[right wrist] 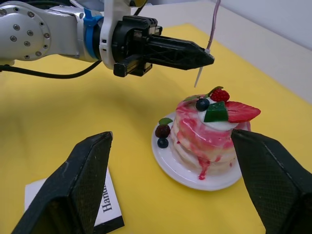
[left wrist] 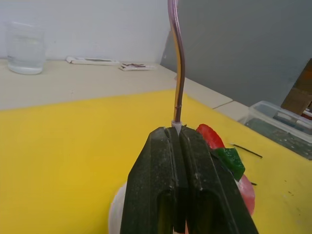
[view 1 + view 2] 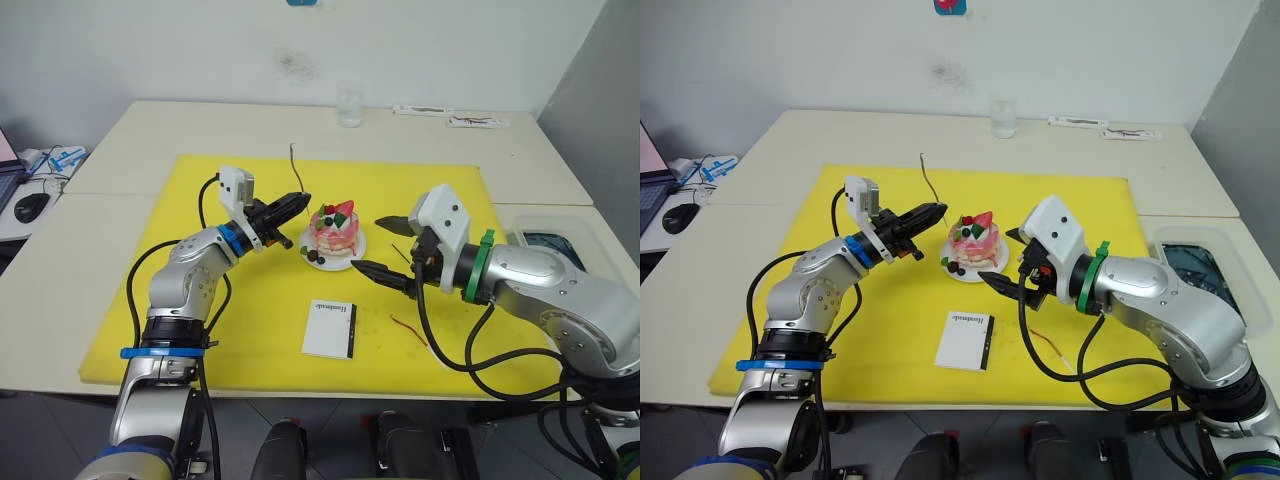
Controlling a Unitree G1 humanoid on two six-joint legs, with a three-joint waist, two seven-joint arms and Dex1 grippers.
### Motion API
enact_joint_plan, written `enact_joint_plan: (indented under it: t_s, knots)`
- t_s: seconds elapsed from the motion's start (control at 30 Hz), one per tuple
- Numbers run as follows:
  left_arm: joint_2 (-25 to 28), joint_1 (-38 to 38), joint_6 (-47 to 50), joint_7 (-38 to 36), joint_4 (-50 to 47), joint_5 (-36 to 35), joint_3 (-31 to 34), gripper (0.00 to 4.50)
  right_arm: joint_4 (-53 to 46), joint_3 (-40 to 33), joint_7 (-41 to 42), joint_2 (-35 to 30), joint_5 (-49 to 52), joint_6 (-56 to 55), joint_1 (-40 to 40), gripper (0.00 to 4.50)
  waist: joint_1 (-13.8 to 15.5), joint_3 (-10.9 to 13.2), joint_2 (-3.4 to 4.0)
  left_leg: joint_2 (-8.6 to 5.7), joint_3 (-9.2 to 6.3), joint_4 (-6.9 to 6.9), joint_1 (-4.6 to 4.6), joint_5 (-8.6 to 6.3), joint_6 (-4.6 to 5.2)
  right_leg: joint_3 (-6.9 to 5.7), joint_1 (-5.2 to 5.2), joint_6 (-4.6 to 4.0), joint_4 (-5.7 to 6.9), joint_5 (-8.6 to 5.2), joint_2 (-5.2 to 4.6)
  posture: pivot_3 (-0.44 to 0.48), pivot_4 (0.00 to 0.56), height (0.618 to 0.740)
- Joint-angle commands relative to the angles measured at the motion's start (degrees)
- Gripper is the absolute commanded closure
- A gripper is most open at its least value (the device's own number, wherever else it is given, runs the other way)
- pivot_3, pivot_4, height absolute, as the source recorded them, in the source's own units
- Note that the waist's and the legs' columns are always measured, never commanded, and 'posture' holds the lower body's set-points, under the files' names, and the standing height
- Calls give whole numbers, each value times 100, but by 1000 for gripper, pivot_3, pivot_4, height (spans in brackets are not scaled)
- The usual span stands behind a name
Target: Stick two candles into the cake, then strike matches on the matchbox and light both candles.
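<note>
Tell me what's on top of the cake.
The cake carries a strawberry slice, a green piece, a blueberry and a raspberry. No candle stands in it; what lies under the toppings is hidden.

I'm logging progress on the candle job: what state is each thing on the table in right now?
Left tool: shut on a thin wavy reddish candle, held upright above the cake.
Right tool: open, empty, beside the cake.
Small round pink-and-white cake: on its white plate, no candle in it yet.
Second reddish candle: lying on the yellow mat.
Flat white matchbox: closed, flat.
Clear glass: upright.

Silver arms, black cables, coloured bands
</note>
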Motion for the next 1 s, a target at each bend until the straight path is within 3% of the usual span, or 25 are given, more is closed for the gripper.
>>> enact_joint_plan:
  t_s: [0.03,1.0]
  knots:
    - [-14,-168,-132,-49,-35,67,131,4500,-260,-66,19,29,-124,-30,57,470,0,0,0,0,-1,-1,0,0,0,-1,0,0,0,0,0,0,150,740]
    - [-328,-42,-791,-347,379,745,-80,4500,-366,-263,141,131,-171,292,-44,470,0,0,0,0,-3,0,1,0,0,-2,2,2,1,1,0,0,150,740]
